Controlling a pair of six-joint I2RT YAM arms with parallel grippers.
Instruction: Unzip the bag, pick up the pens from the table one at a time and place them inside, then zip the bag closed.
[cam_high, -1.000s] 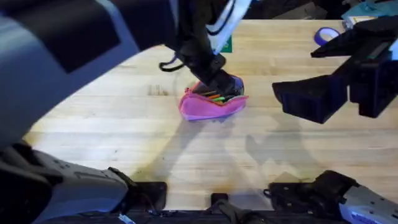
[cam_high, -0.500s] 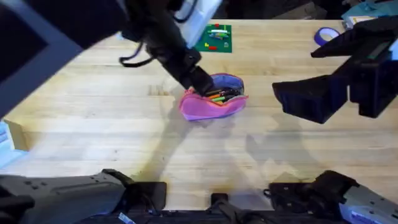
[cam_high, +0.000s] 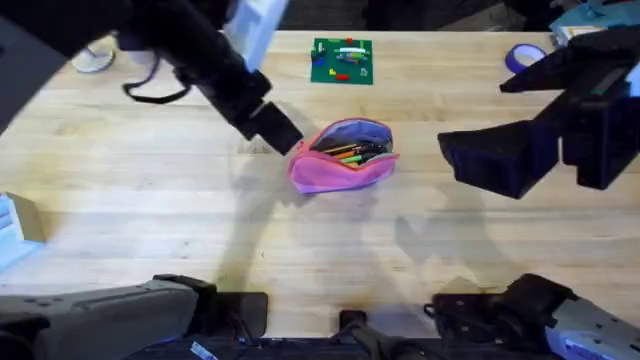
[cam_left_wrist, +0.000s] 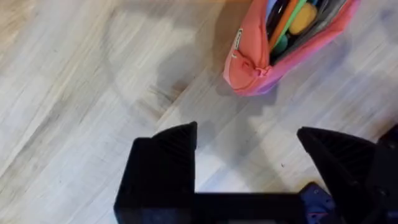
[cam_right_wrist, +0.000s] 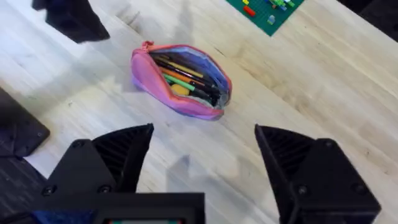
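The pink bag (cam_high: 343, 158) lies near the middle of the worktop (cam_high: 180, 210), its mouth gaping and lilac lining showing, with several pens (cam_right_wrist: 180, 76) in orange, green and black bundled inside; none can be made out loose on the planks around it. The left pincer (cam_left_wrist: 249, 149) hangs just beside the bag's nearer end, its 2 black fingers spread wide and holding nothing, while the right pincer (cam_right_wrist: 202, 149) hovers well apart on the other side, likewise spread and empty. Judging by this, the loading looks done and the zip is what remains. To do that well, 1 pincer would need to pin the fabric at the end where the zip finishes its open run, so the soft pouch cannot slide or bunch, and the other would need to pinch the slider's pull tab and draw it straight along the teeth. The tab itself is too small to pick out here, though a small knot of fabric shows at the near end in the left wrist view. A pen tip riding high in the mouth could snag the slider. A green board (cam_high: 342, 60) with small pieces sits farther back, a roll of tape (cam_high: 524, 56) at the far right.
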